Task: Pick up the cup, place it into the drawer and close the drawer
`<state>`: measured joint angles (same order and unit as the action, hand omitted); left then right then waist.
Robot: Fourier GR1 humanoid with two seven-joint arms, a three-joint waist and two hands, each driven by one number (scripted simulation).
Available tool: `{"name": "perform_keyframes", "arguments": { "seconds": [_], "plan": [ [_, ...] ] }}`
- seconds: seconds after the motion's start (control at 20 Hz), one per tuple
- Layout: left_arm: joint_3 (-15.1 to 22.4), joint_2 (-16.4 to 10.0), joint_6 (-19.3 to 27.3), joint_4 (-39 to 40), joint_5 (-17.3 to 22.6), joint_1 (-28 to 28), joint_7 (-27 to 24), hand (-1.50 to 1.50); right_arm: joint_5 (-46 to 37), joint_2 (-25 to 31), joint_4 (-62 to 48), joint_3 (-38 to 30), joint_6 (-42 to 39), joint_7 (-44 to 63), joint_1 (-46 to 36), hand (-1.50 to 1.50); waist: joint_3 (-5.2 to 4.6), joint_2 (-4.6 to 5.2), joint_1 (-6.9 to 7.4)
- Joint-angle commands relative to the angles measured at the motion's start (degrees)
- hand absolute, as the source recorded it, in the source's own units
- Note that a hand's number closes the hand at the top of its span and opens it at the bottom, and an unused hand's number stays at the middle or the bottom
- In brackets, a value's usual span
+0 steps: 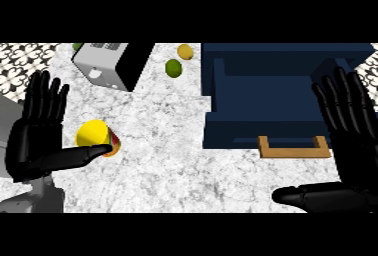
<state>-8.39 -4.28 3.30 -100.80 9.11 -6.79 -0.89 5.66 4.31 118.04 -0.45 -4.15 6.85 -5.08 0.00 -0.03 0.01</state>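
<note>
A yellow cup (94,133) with a red patch lies on the marble counter at the left. My left hand (35,135) stands beside it with straight fingers pointing up, and its thumb tip overlaps the cup's lower right side. The dark blue drawer (266,107) sits pulled out at the right, with a tan handle (293,148) on its near front. My right hand (347,135) is open at the right edge, fingers up, overlapping the drawer's right side, thumb stretched left below the handle.
A white and black toaster (111,64) stands at the back left. A green fruit (173,68) and a yellow one (184,51) lie behind, between the toaster and the drawer. Patterned floor tile shows at the far left.
</note>
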Motion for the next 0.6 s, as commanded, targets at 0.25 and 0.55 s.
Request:
{"name": "perform_keyframes", "arguments": {
  "seconds": [0.25, 0.55],
  "plan": [
    [-1.21, 0.19, -0.74, 10.12, -2.08, 2.56, -8.71, -1.5, 3.19, 1.03, -1.34, -3.27, -2.08, -1.26, -0.08, -1.5, 0.0, 0.05, -0.08],
    [-3.33, 1.03, -1.36, 19.46, -2.31, 4.61, -17.24, -1.5, 1.41, 0.61, -0.1, -1.42, -1.46, 0.77, 0.2, -1.5, -0.02, 0.06, -0.14]
  ]
}}
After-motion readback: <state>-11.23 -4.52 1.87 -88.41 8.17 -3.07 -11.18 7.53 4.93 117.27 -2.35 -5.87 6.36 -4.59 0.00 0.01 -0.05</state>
